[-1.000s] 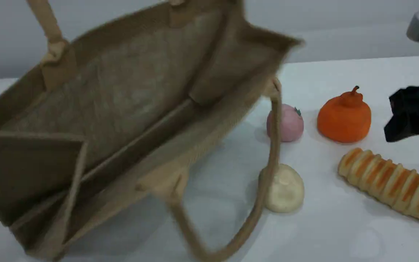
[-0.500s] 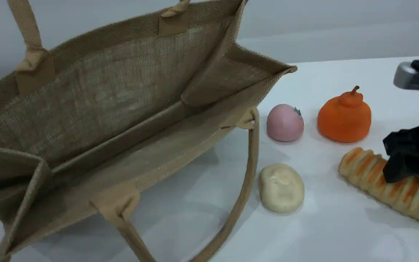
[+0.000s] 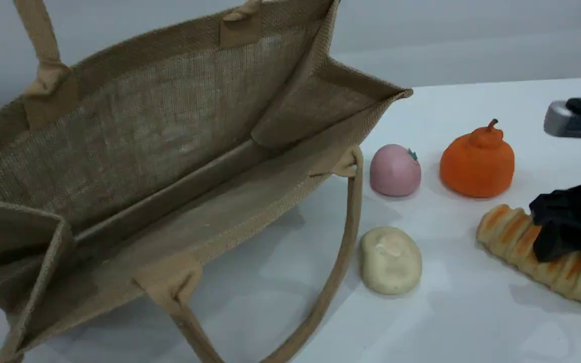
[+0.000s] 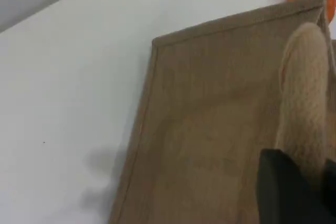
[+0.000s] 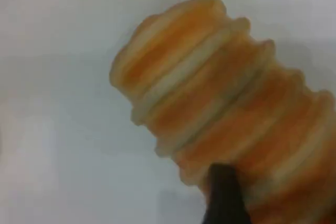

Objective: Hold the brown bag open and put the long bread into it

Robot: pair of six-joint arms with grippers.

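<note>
The left arm never enters the scene view; its wrist view shows two dark fingertips of the left fingers [image 4: 294,195] at the bottom edge, pressed together on a beige padded handle [image 4: 307,103] of the brown bag [image 3: 169,151]. That handle rises straight up from the fingertips and blocks part of the woven panel behind it. The bag's top rim and the upper loop run off the top edge in the scene view, and its left corner is cut by the frame.

The right fingers [image 3: 568,224] show as a dark, shapeless mass at the right edge, spread wide and straddling the long bread [image 3: 512,237]; whether the pads actually touch the crust cannot be told. The loaf's far end is hidden under them and runs out of frame. In the right wrist view the picture is soft, with one black fingertip against the loaf's side.

The bag is tan-brown jute, coarse weave, standing tilted with its mouth gaping, a creased side gusset folded inward, and its second handle [image 3: 341,252] drooping onto the white tabletop [image 3: 447,322]. The bread is pale gold, ridged, with orange-brown cross stripes, lying flat on the tabletop.

Beyond the right fingertips sit an orange fruit [image 3: 477,164] and a pink one [image 3: 395,170]; a cream bun [image 3: 390,259] lies between loaf and bag.
</note>
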